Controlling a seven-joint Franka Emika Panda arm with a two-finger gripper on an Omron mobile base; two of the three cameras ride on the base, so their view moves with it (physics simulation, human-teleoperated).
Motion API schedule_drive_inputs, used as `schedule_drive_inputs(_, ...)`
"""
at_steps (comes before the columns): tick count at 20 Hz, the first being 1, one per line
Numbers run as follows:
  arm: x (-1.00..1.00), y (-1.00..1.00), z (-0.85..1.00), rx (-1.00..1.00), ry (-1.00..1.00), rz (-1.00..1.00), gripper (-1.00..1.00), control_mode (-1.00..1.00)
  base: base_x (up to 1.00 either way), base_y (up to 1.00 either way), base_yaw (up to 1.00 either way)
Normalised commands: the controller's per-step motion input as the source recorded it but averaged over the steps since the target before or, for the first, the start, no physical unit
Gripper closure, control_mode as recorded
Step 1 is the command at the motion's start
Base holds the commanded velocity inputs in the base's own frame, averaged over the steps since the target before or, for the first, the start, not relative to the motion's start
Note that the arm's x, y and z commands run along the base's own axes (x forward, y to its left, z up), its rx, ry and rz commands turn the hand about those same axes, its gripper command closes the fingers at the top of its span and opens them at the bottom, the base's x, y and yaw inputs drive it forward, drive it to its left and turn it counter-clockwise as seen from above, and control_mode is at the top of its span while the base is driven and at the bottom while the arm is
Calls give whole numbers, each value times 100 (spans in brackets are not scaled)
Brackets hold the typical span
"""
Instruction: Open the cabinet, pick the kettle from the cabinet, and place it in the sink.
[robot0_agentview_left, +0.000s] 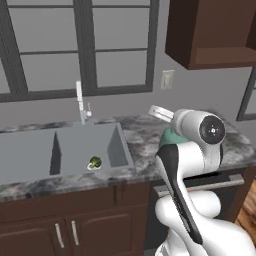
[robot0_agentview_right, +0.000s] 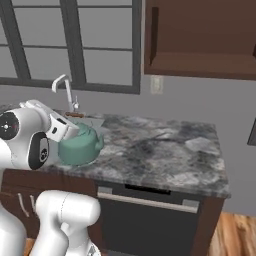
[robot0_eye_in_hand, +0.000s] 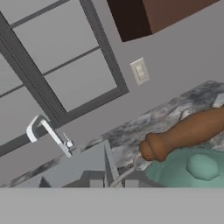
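The claw (robot0_agentview_right: 70, 131) pinches the teal kettle (robot0_agentview_right: 80, 147) from the front, at the thin metal wire beside its brown wooden handle (robot0_eye_in_hand: 183, 133), probably because this lets the kettle hang level while it is carried. The kettle is over the marbled countertop (robot0_agentview_right: 160, 150), just beside the sink's right edge and not yet above the basin. I judge the carrying step is almost finished. The sink (robot0_agentview_left: 30, 150) holds one small broccoli piece (robot0_agentview_left: 94, 162) near its front right corner. The cabinet (robot0_agentview_right: 200, 35) above stands open and looks empty.

kettle (robot0_eye_in_hand: 192, 168) teal, brown handle, lower right | sink (robot0_eye_in_hand: 78, 168) left of it | faucet (robot0_eye_in_hand: 43, 131) behind sink
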Motion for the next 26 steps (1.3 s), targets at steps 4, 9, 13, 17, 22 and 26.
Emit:
schedule_drive_inputs(4,0,0,0,0,0,0,100,100,0,71,0)
schedule_drive_inputs(9,0,0,0,0,0,0,100,100,4,70,0)
schedule_drive_inputs(13,0,0,0,0,0,0,100,100,10,66,0)
schedule_drive_inputs(17,0,0,0,0,0,0,100,100,15,64,0)
schedule_drive_inputs(22,0,0,0,0,0,0,100,100,21,58,0)
schedule_drive_inputs(26,0,0,0,0,0,0,100,100,31,53,0)
